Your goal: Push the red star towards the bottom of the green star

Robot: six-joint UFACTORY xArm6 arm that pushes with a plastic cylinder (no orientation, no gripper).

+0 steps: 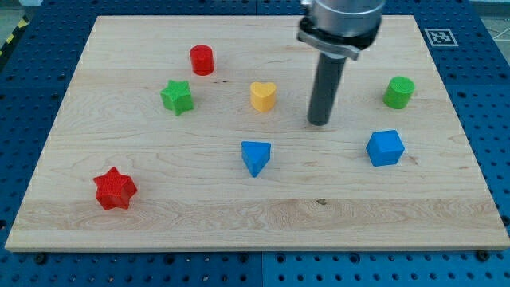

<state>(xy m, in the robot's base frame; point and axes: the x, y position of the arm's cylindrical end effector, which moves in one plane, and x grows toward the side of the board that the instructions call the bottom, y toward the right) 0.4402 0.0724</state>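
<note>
Pale wood forms the board (263, 215), which lies on a blue perforated table (494, 96). The red star (115, 189) sits near the board's bottom-left corner, well apart from the green star (177, 96), which lies toward the top-left. A red cylinder (202, 60) stands near the top edge, just above the green star. A yellow heart (263, 96) lies near the centre, with a blue triangular block (256, 157) below it. A green cylinder (399, 92) and a blue cube (386, 147) occupy the right side. My tip (319, 122), a plain rod with nothing to open or close, rests right of the yellow heart, touching no block and far from the red star.
</note>
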